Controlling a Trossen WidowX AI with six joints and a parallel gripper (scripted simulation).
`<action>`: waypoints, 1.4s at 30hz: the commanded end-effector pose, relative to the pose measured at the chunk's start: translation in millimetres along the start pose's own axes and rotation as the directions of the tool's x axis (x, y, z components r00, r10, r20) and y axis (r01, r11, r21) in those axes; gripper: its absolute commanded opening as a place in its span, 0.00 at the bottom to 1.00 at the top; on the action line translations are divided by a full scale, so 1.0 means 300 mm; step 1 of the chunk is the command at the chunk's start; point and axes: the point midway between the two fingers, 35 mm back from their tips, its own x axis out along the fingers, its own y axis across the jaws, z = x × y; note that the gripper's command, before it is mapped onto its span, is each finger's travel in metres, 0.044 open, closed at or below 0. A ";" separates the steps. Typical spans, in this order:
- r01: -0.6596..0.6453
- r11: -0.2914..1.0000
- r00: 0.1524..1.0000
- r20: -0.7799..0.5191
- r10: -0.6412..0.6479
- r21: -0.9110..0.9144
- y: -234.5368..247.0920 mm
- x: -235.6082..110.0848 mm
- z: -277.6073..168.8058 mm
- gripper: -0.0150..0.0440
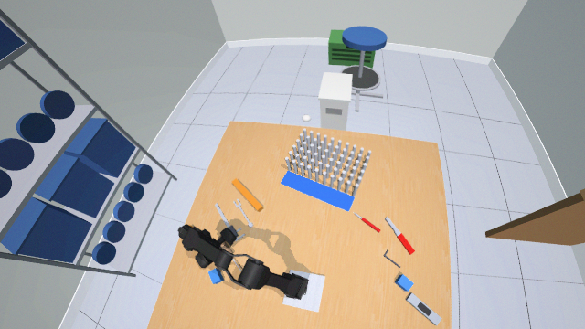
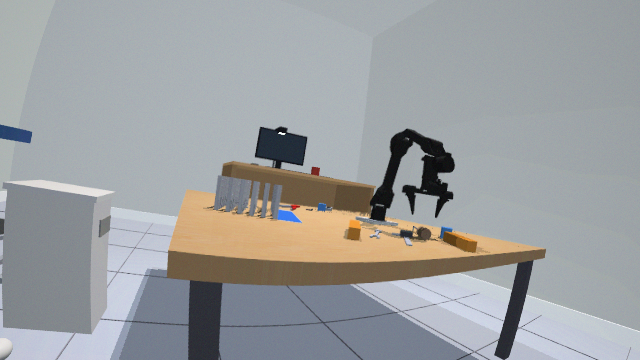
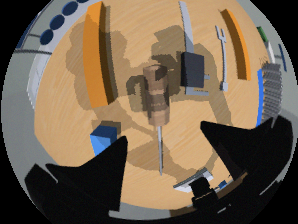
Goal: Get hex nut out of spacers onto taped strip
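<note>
Wooden desk (image 1: 411, 192) bearing standing spacers (image 1: 326, 161), blue taped strip (image 1: 317, 190), orange bar (image 1: 247, 195), red-handled tools (image 1: 398, 235), and blue blocks (image 1: 404, 282).

The hex nut is too small to make out among the spacers (image 1: 326, 160) in any view. The arm hides part of a small blue block (image 1: 215, 276). The wrist view's tools are blurred, their ends unreadable.

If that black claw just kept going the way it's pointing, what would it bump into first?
The open gripper points straight down and holds nothing. Directly beneath it the wrist view shows a tool with a thick brown handle and a thin grey shaft lying on the wooden table, so it would probably meet that tool first, though a slight offset would mean bare wood.
</note>
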 end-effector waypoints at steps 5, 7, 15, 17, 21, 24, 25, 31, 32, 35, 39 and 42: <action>-0.003 0.998 1.000 0.000 0.003 0.065 0.001 -0.002 0.007 0.96; -0.003 0.998 1.000 0.000 0.003 0.065 0.001 -0.002 0.007 0.87; -0.003 0.998 1.000 0.000 0.003 0.065 0.001 -0.002 0.007 0.73; -0.003 0.998 1.000 0.000 0.003 0.065 0.001 -0.002 0.007 0.73; -0.003 0.998 1.000 0.000 0.003 0.065 0.001 0.001 0.007 0.73; -0.003 0.998 1.000 0.000 0.003 0.065 0.001 0.016 0.009 0.73; -0.003 0.998 1.000 0.000 0.003 0.065 0.001 0.022 0.009 0.73; -0.003 0.998 1.000 0.000 0.003 0.065 0.002 0.054 0.012 0.73; -0.003 0.998 1.000 0.000 0.003 0.065 0.002 0.060 0.013 0.73; -0.003 0.998 1.000 0.000 0.003 0.065 0.002 0.076 0.014 0.73; -0.003 0.998 1.000 0.000 0.003 0.065 0.002 0.098 0.015 0.73; -0.003 0.998 1.000 0.000 0.003 0.065 0.002 0.115 0.015 0.73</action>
